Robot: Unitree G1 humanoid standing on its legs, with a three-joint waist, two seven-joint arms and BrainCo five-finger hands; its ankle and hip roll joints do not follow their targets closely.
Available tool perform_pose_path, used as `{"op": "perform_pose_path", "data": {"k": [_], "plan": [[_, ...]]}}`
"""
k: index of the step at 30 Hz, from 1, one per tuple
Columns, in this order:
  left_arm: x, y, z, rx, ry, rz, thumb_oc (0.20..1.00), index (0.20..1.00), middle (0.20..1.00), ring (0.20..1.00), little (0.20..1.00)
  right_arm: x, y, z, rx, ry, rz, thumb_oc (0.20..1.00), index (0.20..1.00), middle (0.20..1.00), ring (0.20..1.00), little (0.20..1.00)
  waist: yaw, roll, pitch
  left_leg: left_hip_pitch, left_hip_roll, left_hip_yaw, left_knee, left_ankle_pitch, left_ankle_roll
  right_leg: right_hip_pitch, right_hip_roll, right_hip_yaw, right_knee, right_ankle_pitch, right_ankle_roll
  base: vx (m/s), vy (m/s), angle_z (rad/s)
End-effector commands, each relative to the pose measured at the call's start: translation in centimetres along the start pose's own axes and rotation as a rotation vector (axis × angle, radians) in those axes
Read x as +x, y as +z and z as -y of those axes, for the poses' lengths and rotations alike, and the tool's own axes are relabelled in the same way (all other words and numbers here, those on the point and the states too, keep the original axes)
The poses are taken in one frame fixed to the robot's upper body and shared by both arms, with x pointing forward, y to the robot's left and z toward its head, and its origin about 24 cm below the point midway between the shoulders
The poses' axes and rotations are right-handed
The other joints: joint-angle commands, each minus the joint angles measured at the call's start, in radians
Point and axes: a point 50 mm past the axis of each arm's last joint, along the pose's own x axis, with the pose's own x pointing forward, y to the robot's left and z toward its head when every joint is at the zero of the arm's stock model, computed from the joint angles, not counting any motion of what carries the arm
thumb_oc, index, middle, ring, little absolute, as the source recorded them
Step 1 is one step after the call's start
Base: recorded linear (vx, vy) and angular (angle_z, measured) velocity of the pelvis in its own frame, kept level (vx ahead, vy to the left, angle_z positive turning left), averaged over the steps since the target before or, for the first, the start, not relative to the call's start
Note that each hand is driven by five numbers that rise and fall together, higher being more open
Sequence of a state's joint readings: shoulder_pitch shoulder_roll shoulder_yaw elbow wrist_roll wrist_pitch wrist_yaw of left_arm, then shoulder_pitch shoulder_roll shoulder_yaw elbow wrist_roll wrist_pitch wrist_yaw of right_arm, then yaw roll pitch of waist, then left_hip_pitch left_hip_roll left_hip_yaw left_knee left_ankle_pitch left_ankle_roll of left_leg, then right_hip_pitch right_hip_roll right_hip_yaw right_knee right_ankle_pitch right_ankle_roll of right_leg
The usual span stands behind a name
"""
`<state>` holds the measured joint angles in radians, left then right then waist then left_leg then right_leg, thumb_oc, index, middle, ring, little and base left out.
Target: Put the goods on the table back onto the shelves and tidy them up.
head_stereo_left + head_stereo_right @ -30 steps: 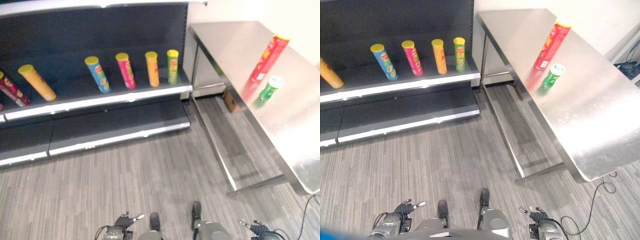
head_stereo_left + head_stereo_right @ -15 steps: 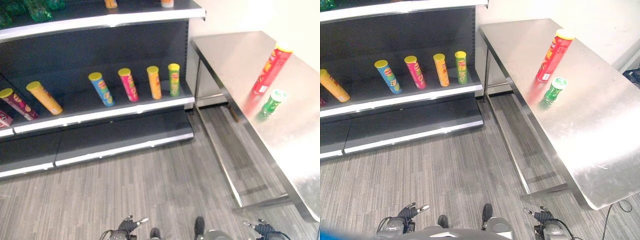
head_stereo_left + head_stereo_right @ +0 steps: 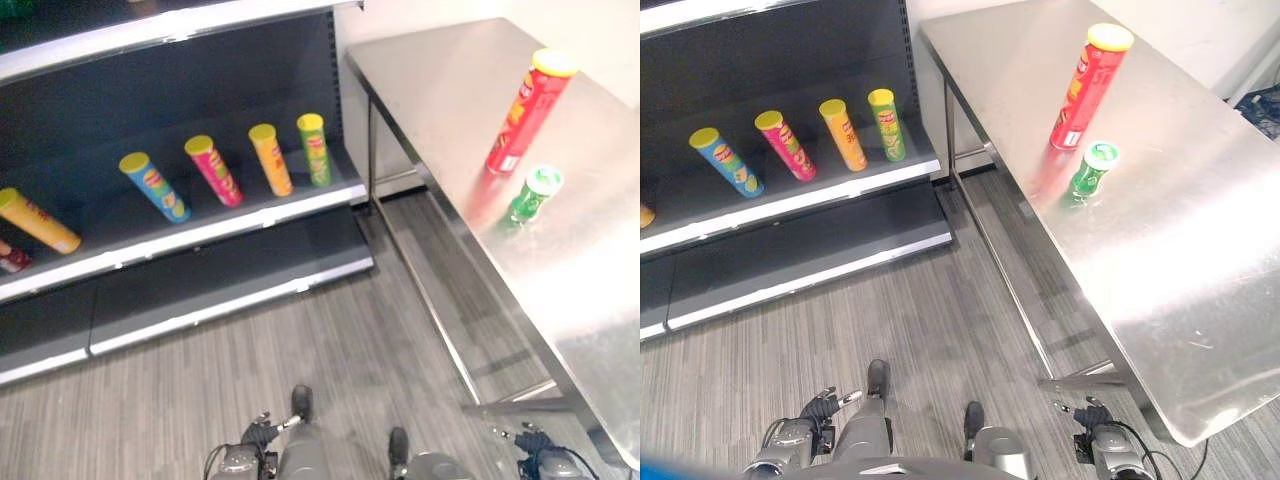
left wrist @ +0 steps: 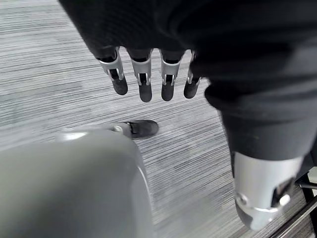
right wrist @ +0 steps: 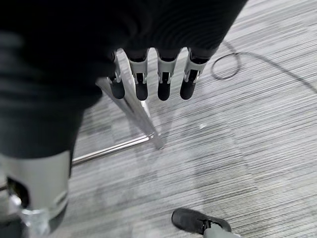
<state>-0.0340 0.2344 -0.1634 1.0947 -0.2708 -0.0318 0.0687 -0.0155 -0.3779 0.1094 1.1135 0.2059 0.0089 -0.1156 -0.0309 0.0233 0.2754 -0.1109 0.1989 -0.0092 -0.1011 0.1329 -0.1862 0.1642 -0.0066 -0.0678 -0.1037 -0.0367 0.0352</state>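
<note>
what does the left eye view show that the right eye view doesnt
Left eye view: the whole yellow can at the shelf's left end, with a dark red pack beside it at the picture's edge.

Right eye view: the table's near corner, and dark clutter on the floor past its far side.

Both: the blue can, pink can, orange can and green can on the shelf, the red can and small green can on the table, and the left hand and right hand hanging low, holding nothing.

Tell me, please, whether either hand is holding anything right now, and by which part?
Nothing is held. The left hand and right hand hang open over the floor; the red can and green can stand on the table.
</note>
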Motion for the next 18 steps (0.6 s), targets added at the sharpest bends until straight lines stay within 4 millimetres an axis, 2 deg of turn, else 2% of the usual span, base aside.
{"op": "perform_pose_path", "data": {"k": [1,2,3,4,7,9,10,11,12,13,14,16,17,18], "plan": [[0.2,1.5,-0.9,0.025,0.017,0.06,1.0,1.0,1.0,1.0,1.0,0.0,1.5,0.0,-0.001,0.004,0.072,1.0,1.0,1.0,1.0,1.0,-0.008,-0.01,-0.04,-0.019,-0.028,0.024,0.092,-0.026,0.02,0.018,-0.137,-0.051,0.023,-0.063,0.133,0.13,0.294,-0.54],[0.2,1.8,-1.2,0.035,0.025,0.068,1.0,1.0,1.0,1.0,1.0,0.0,2.1,-0.5,0.003,0.021,0.093,1.0,1.0,1.0,1.0,1.0,-0.009,-0.019,-0.047,0.002,-0.045,0.051,0.08,-0.044,0.041,-0.011,-0.166,-0.031,0.046,-0.05,0.146,0.13,0.294,-0.47],[0.2,1.8,-1.2,0.035,0.025,0.068,1.0,1.0,1.0,1.0,1.0,0.0,2.1,-0.5,0.004,0.021,0.093,1.0,1.0,1.0,1.0,1.0,-0.007,-0.019,-0.047,0.003,-0.045,0.053,0.08,-0.045,0.041,-0.012,-0.166,-0.029,0.046,-0.051,0.147,0.12,0.475,-0.58],[0.3,2.8,-1.8,0.043,0.042,0.093,1.0,1.0,1.0,1.0,1.0,0.0,2.8,-1.1,-0.001,0.03,0.113,1.0,1.0,1.0,1.0,1.0,-0.008,-0.027,-0.052,0.015,-0.081,0.087,0.062,-0.069,0.079,-0.073,-0.2,-0.015,0.104,-0.032,0.169,0.07,0.411,-0.49],[0.3,3.0,-2.5,0.043,0.071,0.092,1.0,1.0,1.0,1.0,1.0,0.1,3.4,-1.3,0.028,0.023,0.122,1.0,1.0,1.0,1.0,1.0,-0.006,-0.033,-0.043,0.044,-0.11,0.127,0.034,-0.086,0.113,-0.139,-0.223,-0.026,0.198,0.003,0.186,0.06,0.343,-0.53],[0.2,2.2,-3.3,0.034,0.097,0.06,1.0,1.0,1.0,1.0,1.0,0.1,2.6,-0.9,0.072,-0.003,0.088,1.0,1.0,1.0,1.0,1.0,-0.008,-0.035,-0.037,0.072,-0.129,0.156,0.022,-0.107,0.133,-0.165,-0.243,-0.078,0.26,0.039,0.187,0.07,0.293,-0.35],[0.2,1.7,-3.7,0.032,0.106,0.039,1.0,1.0,1.0,1.0,1.0,0.1,1.6,-0.6,0.101,-0.021,0.05,1.0,1.0,1.0,1.0,1.0,-0.01,-0.037,-0.037,0.089,-0.134,0.175,0.014,-0.119,0.137,-0.17,-0.255,-0.124,0.27,0.059,0.187,0.05,0.151,-0.2],[0.2,1.7,-3.7,0.032,0.106,0.039,1.0,1.0,1.0,1.0,1.0,0.1,1.6,-0.6,0.101,-0.021,0.05,1.0,1.0,1.0,1.0,1.0,-0.01,-0.037,-0.037,0.089,-0.134,0.175,0.014,-0.119,0.137,-0.169,-0.255,-0.124,0.27,0.059,0.187,0.06,0.129,-0.38],[0.2,1.6,-4.3,0.037,0.121,0.033,1.0,1.0,1.0,1.0,1.0,0.0,-0.4,0.2,0.149,-0.058,-0.029,1.0,1.0,1.0,1.0,1.0,-0.016,-0.048,-0.034,0.101,-0.137,0.198,0.021,-0.136,0.142,-0.17,-0.252,-0.181,0.222,0.075,0.185,0.03,0.047,-0.37],[0.2,1.6,-4.3,0.037,0.121,0.033,1.0,1.0,1.0,1.0,1.0,0.0,-0.4,0.2,0.149,-0.058,-0.029,1.0,1.0,1.0,1.0,1.0,-0.016,-0.048,-0.033,0.101,-0.137,0.197,0.021,-0.136,0.141,-0.168,-0.251,-0.181,0.221,0.076,0.185,0.02,0.054,-0.31],[0.1,1.6,-4.6,0.031,0.129,0.03,1.0,1.0,1.0,1.0,1.0,0.0,-1.0,0.4,0.164,-0.071,-0.057,1.0,1.0,1.0,1.0,1.0,-0.012,-0.053,-0.032,0.1,-0.135,0.209,0.03,-0.141,0.141,-0.165,-0.256,-0.213,0.196,0.088,0.189,-0.01,0.003,-0.23],[0.2,1.8,-4.9,0.016,0.142,0.034,1.0,1.0,1.0,1.0,1.0,-0.2,-2.8,1.7,0.23,-0.126,-0.129,1.0,1.0,1.0,1.0,1.0,-0.006,-0.071,-0.035,0.1,-0.132,0.235,0.052,-0.157,0.14,-0.142,-0.26,-0.251,0.133,0.108,0.201,-0.01,-0.015,-0.32],[0.2,1.8,-4.9,0.016,0.142,0.034,1.0,1.0,1.0,1.0,1.0,-0.2,-2.8,1.7,0.23,-0.126,-0.128,1.0,1.0,1.0,1.0,1.0,-0.006,-0.071,-0.038,0.095,-0.133,0.235,0.053,-0.155,0.141,-0.146,-0.26,-0.251,0.131,0.11,0.201,0.0,-0.046,-0.37],[0.2,1.9,-5.1,0.002,0.15,0.038,1.0,1.0,1.0,1.0,1.0,-0.3,-3.2,3.3,0.329,-0.188,-0.142,1.0,1.0,1.0,1.0,1.0,-0.01,-0.081,-0.036,0.098,-0.127,0.254,0.062,-0.163,0.14,-0.143,-0.26,-0.241,0.109,0.134,0.211,-0.01,-0.029,-0.38]]}}
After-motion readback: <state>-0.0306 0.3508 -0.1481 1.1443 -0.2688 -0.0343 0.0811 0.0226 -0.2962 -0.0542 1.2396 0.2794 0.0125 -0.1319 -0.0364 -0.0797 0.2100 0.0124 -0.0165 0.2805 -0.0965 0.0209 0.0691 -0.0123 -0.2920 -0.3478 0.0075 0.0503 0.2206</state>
